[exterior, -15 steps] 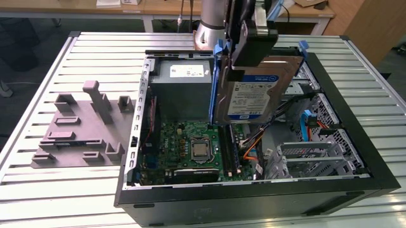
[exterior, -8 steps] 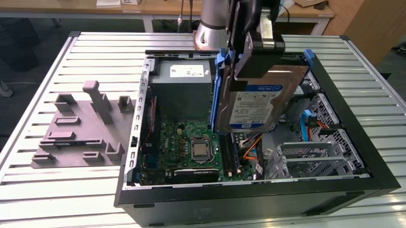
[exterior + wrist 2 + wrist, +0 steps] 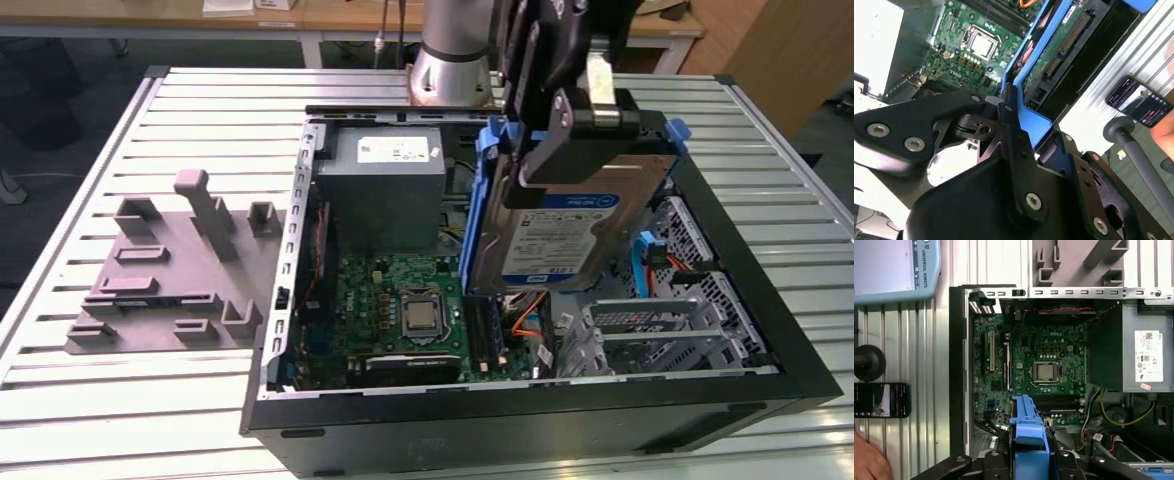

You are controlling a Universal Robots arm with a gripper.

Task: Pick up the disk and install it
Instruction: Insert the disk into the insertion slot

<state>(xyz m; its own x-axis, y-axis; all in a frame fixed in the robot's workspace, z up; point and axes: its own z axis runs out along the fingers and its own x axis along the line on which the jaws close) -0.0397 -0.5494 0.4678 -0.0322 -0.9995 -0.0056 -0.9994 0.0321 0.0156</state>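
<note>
The disk (image 3: 571, 232), silver with a blue-and-white label and a blue carrier frame, hangs tilted on end over the open black computer case (image 3: 534, 405), toward the exterior view's right side. My gripper (image 3: 561, 160) is shut on its upper end. In the second wrist view the fingers (image 3: 1010, 131) clamp the blue frame (image 3: 1036, 125), and the disk's green circuit board (image 3: 1064, 45) runs away from them toward the case. The first wrist view shows the blue frame (image 3: 1026, 432) between my gripper (image 3: 1026, 460) and the motherboard.
Inside the case lie a green motherboard (image 3: 407, 310), a grey power-supply box (image 3: 380, 185) and orange cables (image 3: 527, 320). A grey fixture (image 3: 174, 270) sits on the slatted table at the exterior view's left. A phone (image 3: 881, 400), a teach pendant (image 3: 894, 270) and a hand (image 3: 869, 462) are beside the case.
</note>
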